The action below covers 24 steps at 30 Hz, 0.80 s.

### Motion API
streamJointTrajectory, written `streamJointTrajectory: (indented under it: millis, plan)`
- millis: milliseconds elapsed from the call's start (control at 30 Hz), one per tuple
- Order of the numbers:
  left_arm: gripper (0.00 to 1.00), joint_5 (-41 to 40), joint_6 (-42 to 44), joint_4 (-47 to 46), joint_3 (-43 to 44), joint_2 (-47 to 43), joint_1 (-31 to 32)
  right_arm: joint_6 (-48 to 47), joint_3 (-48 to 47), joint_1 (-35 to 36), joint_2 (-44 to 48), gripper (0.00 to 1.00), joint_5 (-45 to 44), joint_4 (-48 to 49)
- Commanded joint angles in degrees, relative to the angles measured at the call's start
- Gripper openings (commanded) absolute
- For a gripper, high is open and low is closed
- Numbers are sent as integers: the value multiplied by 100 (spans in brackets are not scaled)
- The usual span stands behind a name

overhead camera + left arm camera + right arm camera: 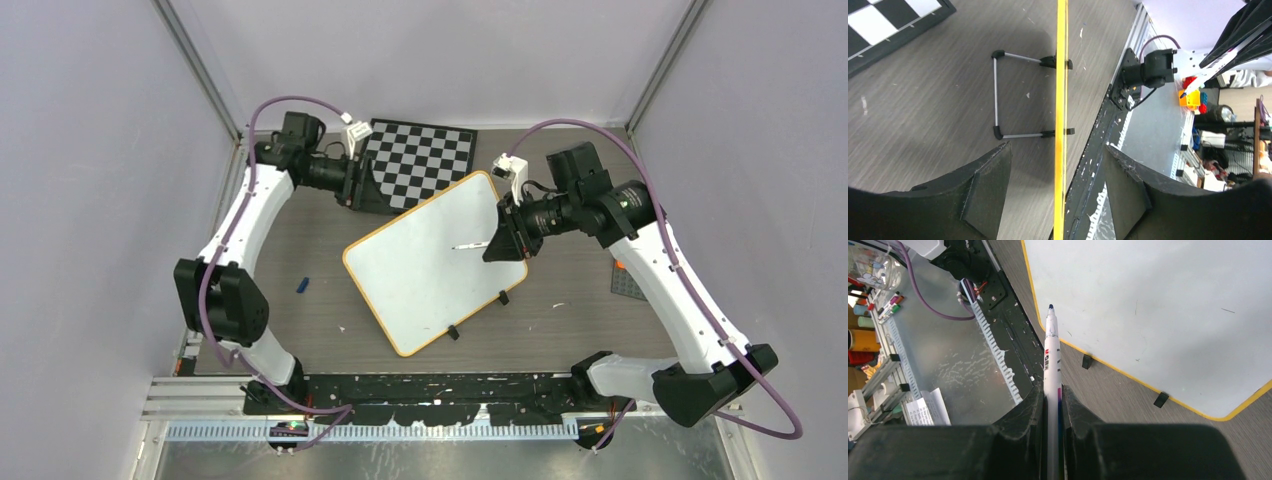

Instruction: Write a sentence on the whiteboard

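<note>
The whiteboard (425, 270), white with an orange-yellow rim, stands tilted on a wire stand (997, 95) in the middle of the table. My right gripper (503, 240) is shut on a white marker (1051, 355). The marker's dark tip points over the board's face (1158, 300), and I cannot tell if it touches. In the left wrist view the board's rim (1061, 75) shows edge-on. It runs between the fingers of my open left gripper (1057, 150) with a gap on each side. That gripper (365, 188) sits by the board's far left edge.
A black-and-white chessboard (425, 160) lies behind the whiteboard, under the left gripper. A small blue cap (303, 285) lies on the table left of the board. A dark grey piece (628, 283) sits at the right, under the right arm.
</note>
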State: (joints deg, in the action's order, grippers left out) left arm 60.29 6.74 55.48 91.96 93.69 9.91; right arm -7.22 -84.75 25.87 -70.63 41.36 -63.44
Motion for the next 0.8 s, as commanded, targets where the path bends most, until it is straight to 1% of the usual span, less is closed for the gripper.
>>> streamJointTrajectory:
  millis: [0,100,167,400,467,567,633,767]
  plan:
    - [68,-165,-32,-160,163,174,335,19,-194,-12,150,0,-43,-45]
    - [66,-260,-43,-222,137,319,526,7,-231,-8,127,0,-41,-91]
    - [61,-183,-10,-205,158,402,643,-13,-252,-12,104,0,-42,-131]
    - [21,-175,462,364,488,778,1082,-80,-219,-9,79,0,-20,-239]
    - [13,-238,696,653,651,931,1251,-134,-201,-9,61,0,21,-297]
    - [4,-478,1032,1130,931,1160,1469,-209,-194,-11,50,0,89,-415]
    - [0,-567,1145,1321,1042,1285,1598,-253,-170,-3,65,0,124,-460]
    - [0,-807,1128,1368,1167,1451,1838,-347,-147,3,85,0,186,-564]
